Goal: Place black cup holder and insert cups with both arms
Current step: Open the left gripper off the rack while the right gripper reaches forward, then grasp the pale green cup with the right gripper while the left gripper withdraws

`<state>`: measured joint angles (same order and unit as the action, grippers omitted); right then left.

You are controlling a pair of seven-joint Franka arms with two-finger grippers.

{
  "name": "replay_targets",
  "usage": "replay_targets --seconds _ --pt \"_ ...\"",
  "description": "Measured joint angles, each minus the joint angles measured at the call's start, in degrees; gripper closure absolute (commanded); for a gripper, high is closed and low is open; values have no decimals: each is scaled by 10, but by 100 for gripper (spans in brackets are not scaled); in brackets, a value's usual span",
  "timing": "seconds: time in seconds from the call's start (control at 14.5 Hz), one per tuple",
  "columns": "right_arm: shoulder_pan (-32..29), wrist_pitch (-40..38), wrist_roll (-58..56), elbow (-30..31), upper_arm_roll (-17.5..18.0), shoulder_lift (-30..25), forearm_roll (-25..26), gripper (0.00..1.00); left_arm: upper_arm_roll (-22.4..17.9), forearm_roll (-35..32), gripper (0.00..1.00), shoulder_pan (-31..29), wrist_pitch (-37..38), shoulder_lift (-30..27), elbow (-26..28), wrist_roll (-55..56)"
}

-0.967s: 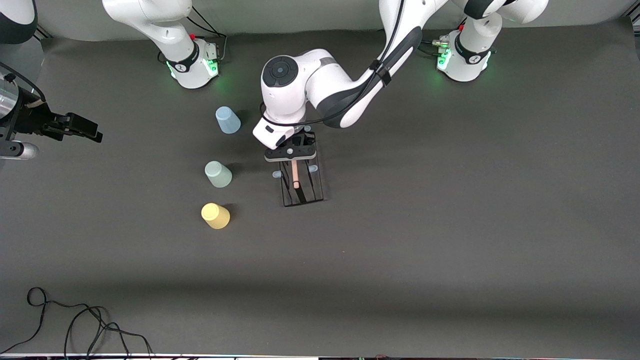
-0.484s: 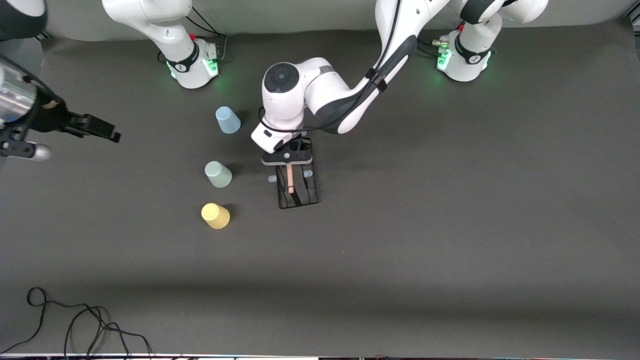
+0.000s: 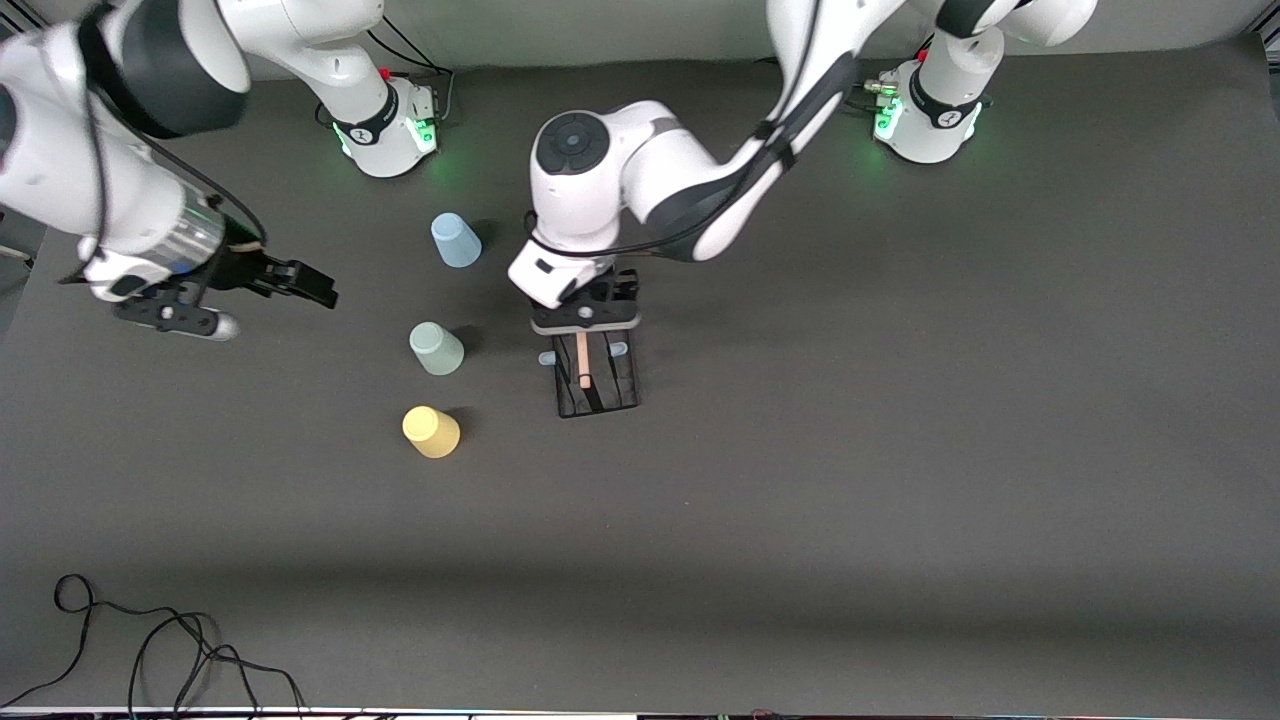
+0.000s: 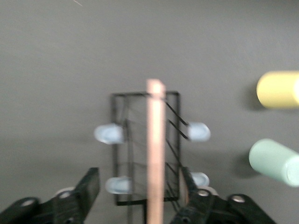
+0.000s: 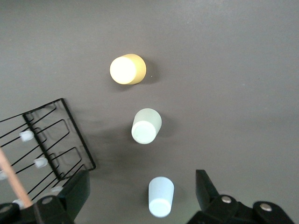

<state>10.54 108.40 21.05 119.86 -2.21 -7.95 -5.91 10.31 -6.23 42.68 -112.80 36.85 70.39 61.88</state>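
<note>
Dark grey cloth covers the table [image 3: 900,450]. At the centre of the front view the black cup holder [image 3: 597,385] stands on the cloth, so placing it looks done. The left gripper [image 4: 140,198] is over its wooden handle [image 4: 154,149], fingers apart on both sides and not clamping it. The light blue cup [image 3: 455,240], pale green cup [image 3: 436,348] and yellow cup [image 3: 431,432] stand upside down beside the holder, none on a peg yet. The right gripper [image 5: 140,193], in the left part of the front view, hangs over the cloth near them with fingers apart and empty.
</note>
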Motion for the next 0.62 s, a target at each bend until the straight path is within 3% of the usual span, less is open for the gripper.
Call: replay_targets --seconds 0.28,0.62 --pt "13 135 2 127 0 -16 -2 0 -1 22 0 -93 143 -92 -5 -113" --pt "23 210 27 184 1 8 -3 0 -4 32 0 -221 280 -192 5 -305"
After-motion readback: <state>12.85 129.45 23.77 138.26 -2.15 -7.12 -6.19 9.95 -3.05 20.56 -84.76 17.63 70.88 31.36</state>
